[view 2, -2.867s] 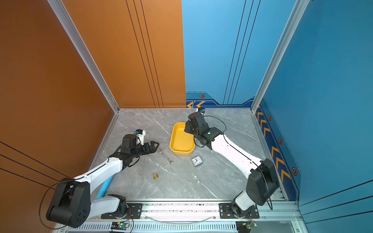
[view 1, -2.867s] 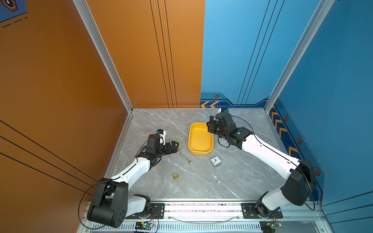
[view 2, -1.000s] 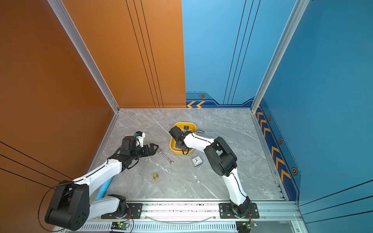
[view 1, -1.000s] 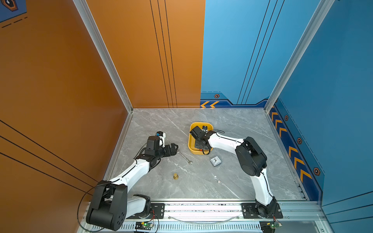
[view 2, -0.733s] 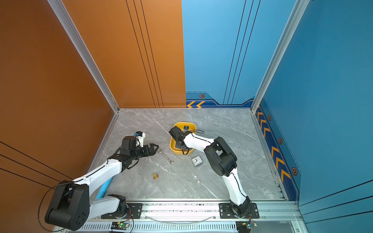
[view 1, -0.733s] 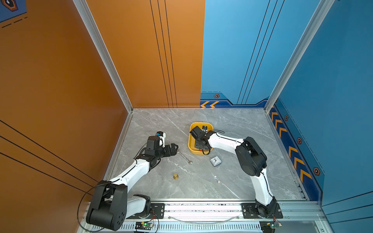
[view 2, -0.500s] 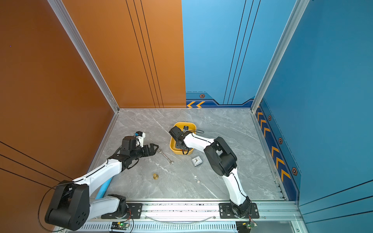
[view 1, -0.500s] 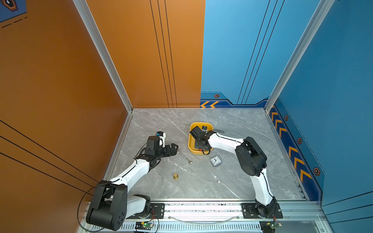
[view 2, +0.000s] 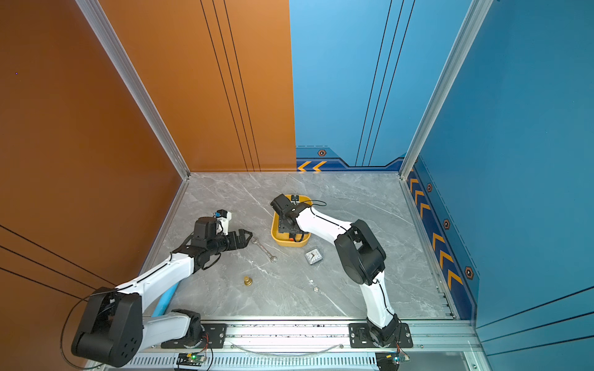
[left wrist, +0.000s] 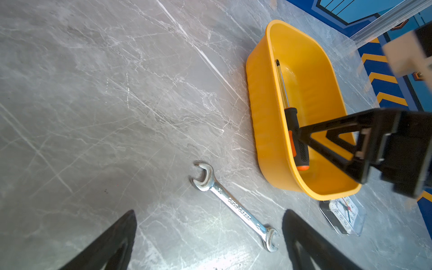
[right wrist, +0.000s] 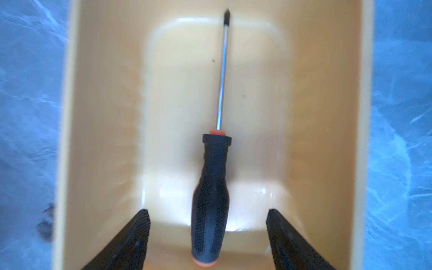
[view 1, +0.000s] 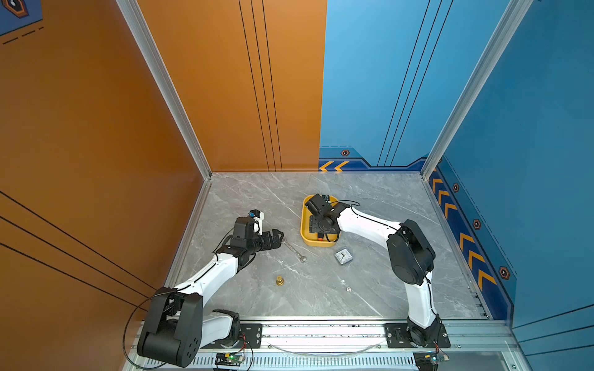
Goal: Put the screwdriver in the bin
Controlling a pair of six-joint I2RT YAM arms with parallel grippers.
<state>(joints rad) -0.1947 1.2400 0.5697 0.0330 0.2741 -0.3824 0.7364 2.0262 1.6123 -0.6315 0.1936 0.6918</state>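
- L gripper (left wrist: 208, 240): jaws spread wide, holding nothing, hovers low over the table (view 1: 257, 192) just beside the wrench (left wrist: 235, 207). Risk: any drift fwd nudges the wrench toward the bin; wrench isn't the target, a grab here = wrong obj.
- Wrench lies flat on the table between L gripper and the bin (left wrist: 261, 112), apart from the bin wall. Low risk unless bumped.
- Brass knob (view 1: 280, 281) and die (view 1: 348, 289) sit nearer the rail, well apart from both arms. No risk seen.
- Bin: yellow tub, upright, mid table. Light plastic by the look, so I judge it slides or tips easily if an arm catches a wall.
- Screwdriver (right wrist: 211, 194): inside the bin, lying lengthwise on the bin floor, tip toward 1 end wall, orange cap toward the other. Looks released, no finger touching it in R wrist view.
- R gripper (right wrist: 208, 233): jaws well apart, 1 each side of the handle, clear gap both sides, grips nothing. It sits down inside the bin. Risk: on pull-out a finger (left wrist: 327, 145) hooks the near wall or drags the handle, lifting the bin or flipping the driver out. Straight-up exit looks safest.
- Clock (left wrist: 343, 215): just beside the bin's near end. Risk: R arm swing-back clips it.
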